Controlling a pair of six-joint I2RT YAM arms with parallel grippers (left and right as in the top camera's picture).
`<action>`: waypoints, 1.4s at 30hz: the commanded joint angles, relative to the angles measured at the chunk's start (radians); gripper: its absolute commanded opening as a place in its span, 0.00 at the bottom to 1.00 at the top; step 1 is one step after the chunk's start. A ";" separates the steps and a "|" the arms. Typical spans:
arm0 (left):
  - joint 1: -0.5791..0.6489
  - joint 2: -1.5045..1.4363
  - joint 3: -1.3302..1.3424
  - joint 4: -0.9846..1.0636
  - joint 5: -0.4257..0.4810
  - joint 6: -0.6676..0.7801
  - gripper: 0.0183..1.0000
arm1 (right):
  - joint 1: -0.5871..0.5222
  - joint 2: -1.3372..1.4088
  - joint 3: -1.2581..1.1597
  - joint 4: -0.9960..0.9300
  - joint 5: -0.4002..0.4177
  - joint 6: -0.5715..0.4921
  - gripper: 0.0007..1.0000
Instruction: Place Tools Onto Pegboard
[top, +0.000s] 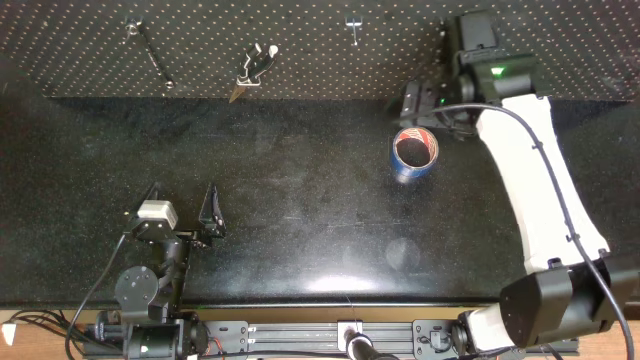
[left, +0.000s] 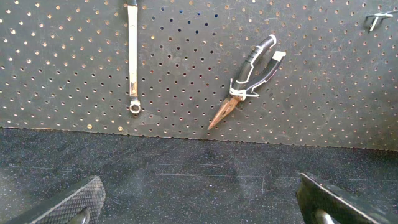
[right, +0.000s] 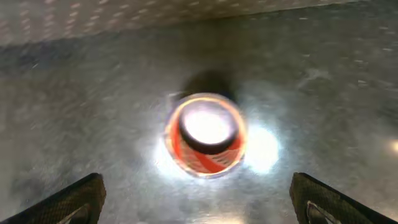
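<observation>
A roll of tape (top: 414, 156) sits on the dark tabletop (top: 300, 220), right of centre in the top view and a little below the pegboard (top: 300, 40) that runs along the upper edge. The right hand (top: 425, 105) is just above the roll in that view. In its own wrist view its two fingers (right: 68, 202) are spread wide with the roll between and beyond them, touching nothing. The left hand (top: 182, 205) is at the lower left of the top view, near its base, also wide open and empty. On the pegboard hang a wrench (top: 152, 55) at the upper left and pliers (top: 254, 72) to its right, nose pointing down-left. A bare metal hook (top: 353, 28) sits further right.
</observation>
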 joint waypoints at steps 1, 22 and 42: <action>0.004 -0.008 -0.002 -0.004 0.014 0.013 1.00 | 0.043 -0.014 -0.039 0.004 -0.015 -0.099 0.98; 0.004 -0.008 -0.002 -0.004 0.014 0.013 1.00 | 0.112 0.182 -0.201 0.298 -0.097 -0.155 0.98; 0.004 -0.008 -0.002 -0.004 0.014 0.013 1.00 | 0.143 0.312 -0.201 0.241 -0.098 -0.165 0.98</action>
